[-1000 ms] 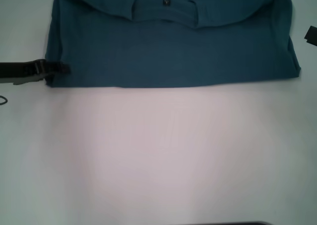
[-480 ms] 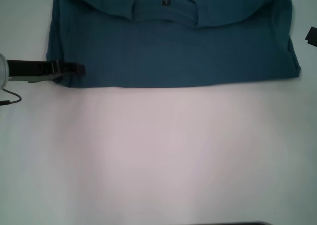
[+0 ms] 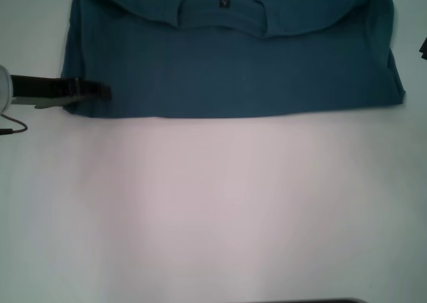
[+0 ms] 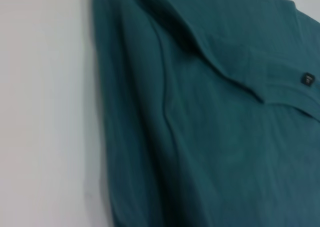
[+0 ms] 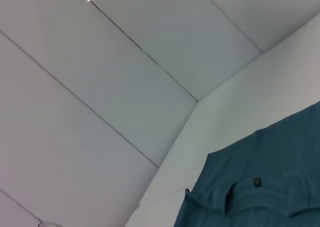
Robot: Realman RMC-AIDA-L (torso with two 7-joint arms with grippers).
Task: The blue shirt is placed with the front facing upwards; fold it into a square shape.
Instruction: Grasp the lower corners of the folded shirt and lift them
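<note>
- Shirt top edge is cut off by the head view, so the far part of the blue shirt (image 3: 233, 63) cannot be seen.
- The pink print does not show anywhere; only plain blue cloth faces up.
- The left gripper (image 3: 100, 91) comes in from the left side of the head view, and its dark tip lies on the near left corner of the shirt.
- I cannot tell if its jaws are open or closed, because they look like one thin dark bar.
- The left wrist view shows only cloth, not the jaws.
- A small dark bit at the right edge of the head view may be the right arm, but it is too little to be sure. Its jaws do not show at all.
- The shirt lies at the far side of the white bench (image 3: 220, 209), folded into a wide flat band.
- Its near edge is a straight line across the bench.
- The ribbed collar (image 3: 223, 17) sits in the middle near the top, with a small dark label (image 3: 224, 4) on it.
- Soft folds curve down on both sides of the collar.
- The right wrist view shows the collar end of the shirt and a pale wall (image 5: 100, 87) behind it.
</note>
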